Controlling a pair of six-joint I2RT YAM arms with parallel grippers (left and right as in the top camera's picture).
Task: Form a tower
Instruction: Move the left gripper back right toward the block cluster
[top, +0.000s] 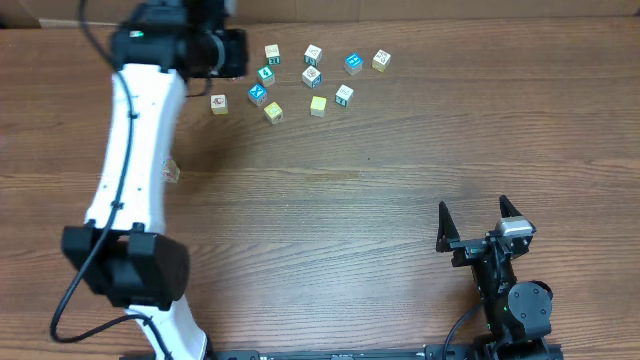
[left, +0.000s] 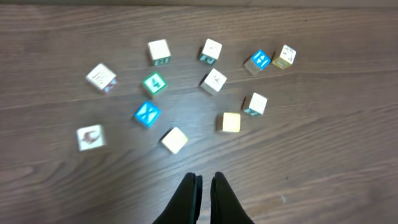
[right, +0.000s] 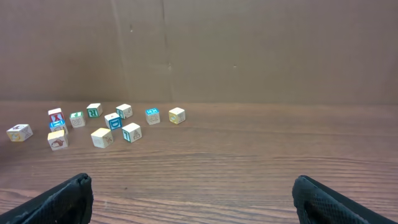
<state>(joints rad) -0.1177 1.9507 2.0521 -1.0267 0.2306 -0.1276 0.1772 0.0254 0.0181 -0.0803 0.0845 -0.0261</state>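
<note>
Well, overhead: cubes (top: 312, 76) lie single, none stacked, scattered on wood table (top: 380, 200); R gripper (top: 478, 215) well apart from cubes, jaws wide, empty. L wrist: L gripper (left: 204, 179) high above cubes, jaws pinched together, holding nothing. R wrist: brown panel (right: 249, 50) behind cubes.

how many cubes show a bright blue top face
2: one blue cube at the cluster's upper right, the other blue cube lower left, under the green cube.
</note>
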